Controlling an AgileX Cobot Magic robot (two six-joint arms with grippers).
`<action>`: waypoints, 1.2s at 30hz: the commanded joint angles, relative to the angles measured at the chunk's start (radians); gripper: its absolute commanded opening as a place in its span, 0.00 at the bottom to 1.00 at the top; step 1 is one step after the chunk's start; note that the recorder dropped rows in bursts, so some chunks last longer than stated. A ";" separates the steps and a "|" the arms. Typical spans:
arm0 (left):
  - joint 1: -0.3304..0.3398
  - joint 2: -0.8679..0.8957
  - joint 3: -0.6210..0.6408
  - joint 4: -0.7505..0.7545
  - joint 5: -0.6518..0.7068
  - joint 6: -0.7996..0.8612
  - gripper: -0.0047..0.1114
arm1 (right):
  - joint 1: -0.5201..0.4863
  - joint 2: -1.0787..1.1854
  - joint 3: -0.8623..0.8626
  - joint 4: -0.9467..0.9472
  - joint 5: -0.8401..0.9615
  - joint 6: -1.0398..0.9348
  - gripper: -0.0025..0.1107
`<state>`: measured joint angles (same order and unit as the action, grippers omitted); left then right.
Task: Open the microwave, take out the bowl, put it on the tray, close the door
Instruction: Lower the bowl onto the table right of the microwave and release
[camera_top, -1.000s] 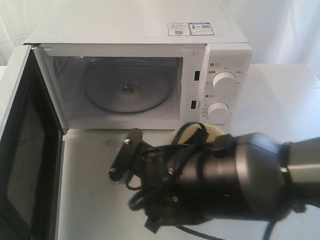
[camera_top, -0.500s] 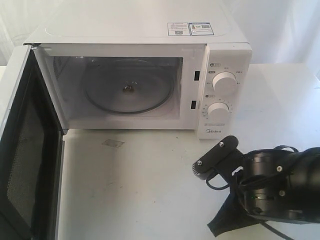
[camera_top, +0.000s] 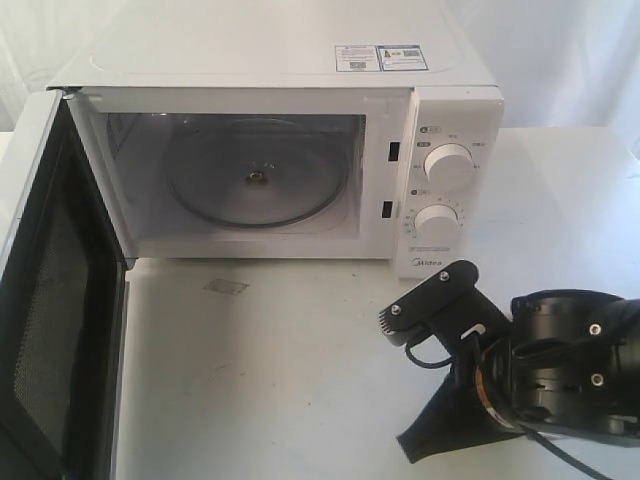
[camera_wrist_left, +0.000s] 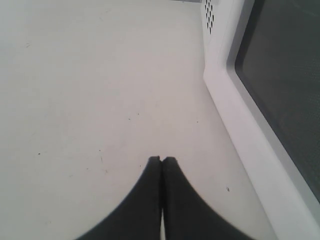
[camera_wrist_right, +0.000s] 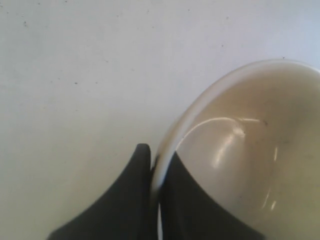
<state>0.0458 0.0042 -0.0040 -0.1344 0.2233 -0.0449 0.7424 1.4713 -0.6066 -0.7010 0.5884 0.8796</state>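
Between the fingers of the right gripper (camera_wrist_right: 156, 161), pinched by the rim: bowl (camera_wrist_right: 250, 150), cream and glossy inside, one finger inside, one outside, over the table (camera_wrist_right: 75, 75). Held low at the right, in front of the white microwave (camera_top: 300, 70), below its two knobs (camera_top: 448, 166). Farther left, beside the door (camera_wrist_left: 285, 75) swung wide: left gripper (camera_wrist_left: 161, 160), tips pressed together on nothing, above the table. Within the cavity, a glass turntable (camera_top: 255, 185).
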 joint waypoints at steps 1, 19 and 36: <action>0.003 -0.004 0.004 -0.007 0.001 -0.002 0.04 | -0.005 -0.005 0.003 -0.060 0.009 -0.009 0.02; 0.003 -0.004 0.004 -0.007 0.001 -0.002 0.04 | -0.005 0.063 0.003 -0.153 -0.014 -0.009 0.02; 0.003 -0.004 0.004 -0.007 0.001 -0.002 0.04 | -0.005 0.092 -0.005 -0.154 -0.020 -0.003 0.29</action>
<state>0.0458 0.0042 -0.0040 -0.1344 0.2233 -0.0449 0.7424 1.5776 -0.6066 -0.8474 0.5650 0.8773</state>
